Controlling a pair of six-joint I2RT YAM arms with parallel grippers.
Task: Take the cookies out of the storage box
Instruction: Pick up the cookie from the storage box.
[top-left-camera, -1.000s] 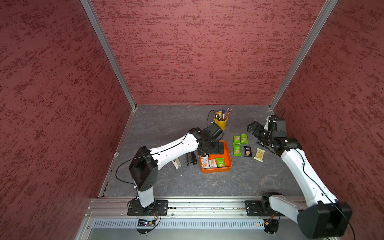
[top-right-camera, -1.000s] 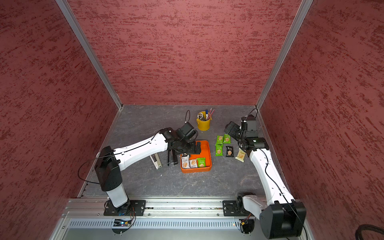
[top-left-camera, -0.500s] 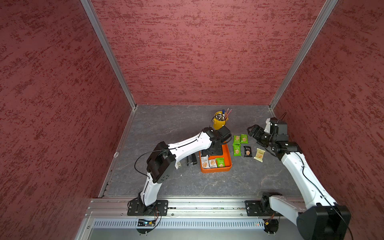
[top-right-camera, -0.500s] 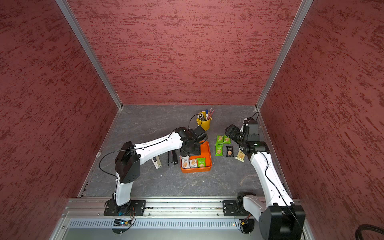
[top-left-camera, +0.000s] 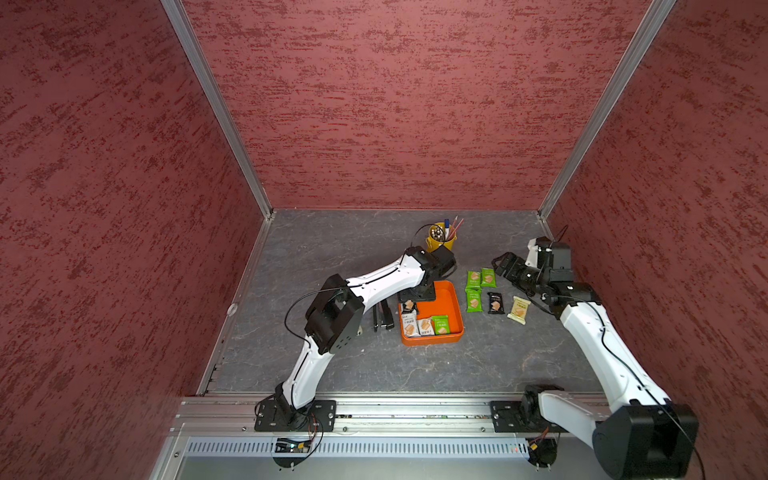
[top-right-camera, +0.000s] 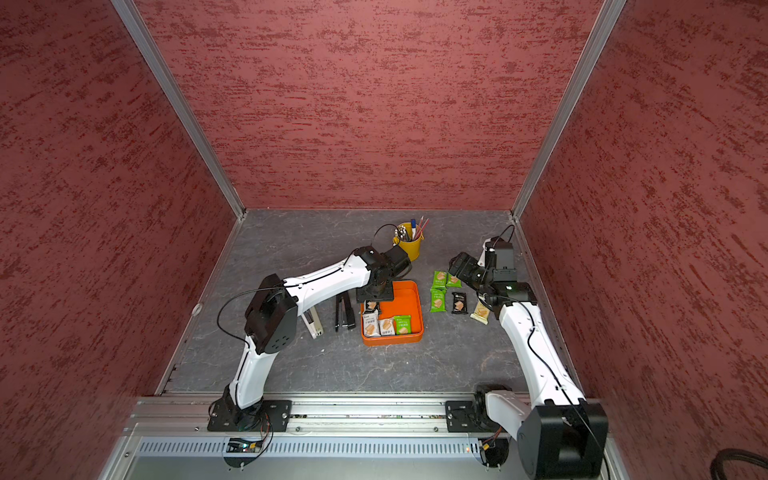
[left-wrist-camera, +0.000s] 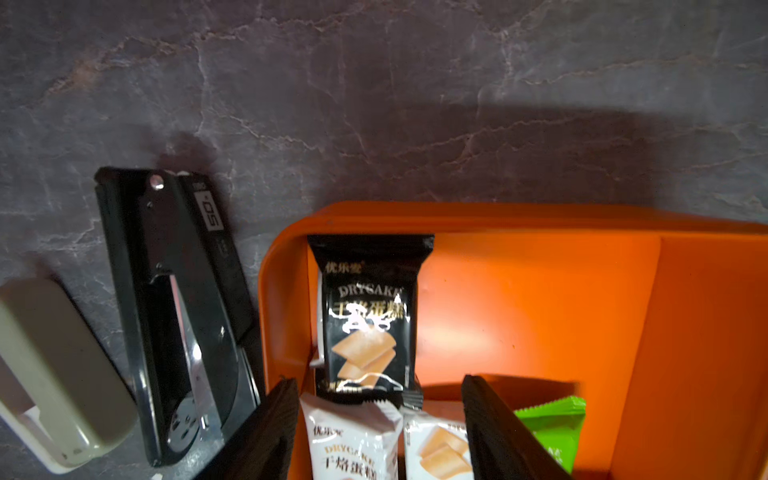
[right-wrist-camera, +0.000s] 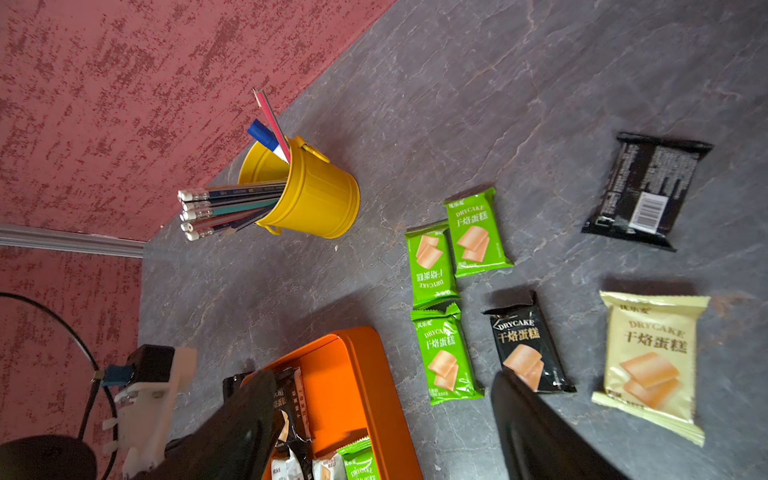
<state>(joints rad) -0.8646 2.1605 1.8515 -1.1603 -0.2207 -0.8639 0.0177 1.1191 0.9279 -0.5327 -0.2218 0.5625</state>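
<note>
The orange storage box (top-left-camera: 432, 341) (top-right-camera: 390, 340) lies mid-table. A black cookie packet (left-wrist-camera: 368, 316) lies by its left wall. Two white ones (left-wrist-camera: 349, 440) (left-wrist-camera: 436, 449) and a green one (left-wrist-camera: 548, 424) lie along its front. My left gripper (top-left-camera: 417, 296) (left-wrist-camera: 379, 379) hangs over the box's left side. Its jaws stand part-way apart, astride the white packets and the black packet's end, and press on none. Three green cookies (top-left-camera: 473, 280), a black one (top-left-camera: 495, 302) and a cream one (top-left-camera: 519, 309) lie right of the box. My right gripper (top-left-camera: 500, 264) (right-wrist-camera: 382, 376) hovers open behind them, empty.
A yellow pen bucket (top-left-camera: 440, 239) (right-wrist-camera: 316, 195) stands just behind the box. A black stapler (left-wrist-camera: 178, 311) and a beige stapler (left-wrist-camera: 54, 374) lie left of it. Another black packet (right-wrist-camera: 646, 191) lies face down near the right wall. Red walls enclose three sides.
My left arm's elbow has folded in toward the box. Its gripper has shifted to the box's left side and its jaws have narrowed. The right gripper has drifted slightly forward.
</note>
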